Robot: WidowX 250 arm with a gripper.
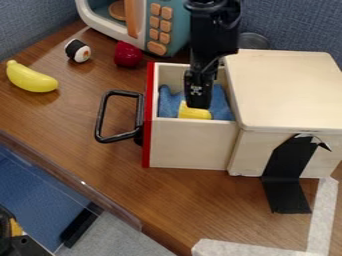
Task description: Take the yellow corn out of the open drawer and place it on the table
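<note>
The yellow block (195, 114) is inside the open drawer (190, 145), near the drawer's near wall, with blue cloth (222, 106) on both sides of it. The black arm (214, 30) comes in from the top edge of the view and hangs almost straight down over the drawer, its lower part slanting slightly to the left. The gripper (198, 105) points downward into the drawer, its tip right at the yellow block and hiding the block's far part. How wide the gripper is open, and whether it grips the block or only meets it, I cannot tell.

The drawer's red front (148, 117) faces left and carries a black handle (101, 116). To the drawer's right is the pale wooden box (287, 90) that it slides out of, with black tape (287, 170) running down its near side onto the table (194, 205). Beyond the drawer's far left corner lies a red toy fruit (127, 54); farther left are a sushi roll (78, 51) and a yellow banana (31, 77). A toy microwave (175, 27) stands behind the drawer.
</note>
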